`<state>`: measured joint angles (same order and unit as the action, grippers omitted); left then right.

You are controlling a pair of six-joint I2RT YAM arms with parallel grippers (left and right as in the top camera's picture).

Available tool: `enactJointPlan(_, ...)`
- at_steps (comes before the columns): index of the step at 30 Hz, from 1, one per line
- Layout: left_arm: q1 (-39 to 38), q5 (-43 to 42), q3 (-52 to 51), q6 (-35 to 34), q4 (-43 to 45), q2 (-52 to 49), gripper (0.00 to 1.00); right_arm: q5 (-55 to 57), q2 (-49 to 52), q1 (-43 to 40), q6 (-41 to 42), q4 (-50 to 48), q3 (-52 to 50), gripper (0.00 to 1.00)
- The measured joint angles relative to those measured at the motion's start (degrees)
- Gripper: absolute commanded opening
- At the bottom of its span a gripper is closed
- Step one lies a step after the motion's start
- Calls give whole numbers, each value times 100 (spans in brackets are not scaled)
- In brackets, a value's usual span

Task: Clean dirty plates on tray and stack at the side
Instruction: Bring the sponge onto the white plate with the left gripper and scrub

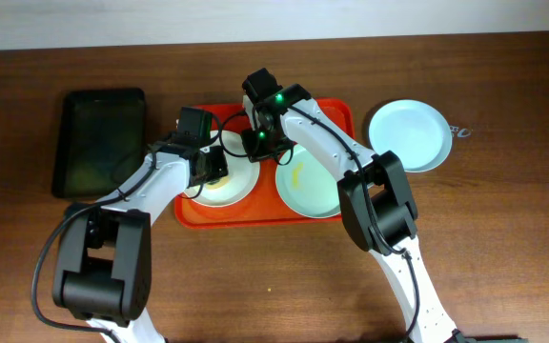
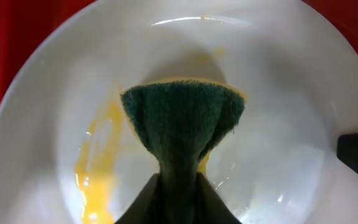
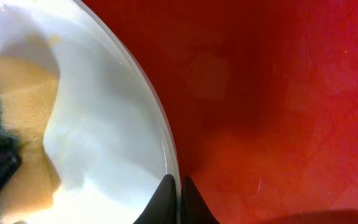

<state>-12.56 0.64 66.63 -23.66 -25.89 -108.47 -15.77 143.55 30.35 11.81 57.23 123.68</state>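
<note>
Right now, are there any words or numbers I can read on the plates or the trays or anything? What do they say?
None: there are no words, numbers or labels to read in any view.
The white plate, the mint plate in the tray, the mint plate on the table, the red tray, the black tray and the green sponge are all plain.

The table (image 1: 274,295) is seen from straight overhead, while the white plate (image 2: 278,93) and sponge (image 2: 182,124) are caught up close in both wrist views, at the tips of the left pincer (image 2: 179,211) and right pincer (image 3: 179,196).
</note>
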Motion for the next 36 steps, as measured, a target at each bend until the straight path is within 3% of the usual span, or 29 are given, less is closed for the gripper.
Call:
enactJointPlan(1,-4,28,0,0,17,0,0,0,0,0,2,0,0,5)
enactJointPlan(11,271,1443,20,2,-352,0,0,-2,0,0,0,0,0,5)
enactJointPlan(18,326,-118,168,-216,-85,249,0,0,0,0,-2,-22,0,5)
enactJointPlan(23,280,-409,208,-323,52,-267,0,4,0,-2,-2,-35,0,4)
enactJointPlan(30,450,1060,374,-345,-737,-238,0,-26,9,-2,-7,-52,-2,4)
enactJointPlan(36,638,1180,323,-343,-894,621,0,-48,11,4,-22,-90,-4,4)
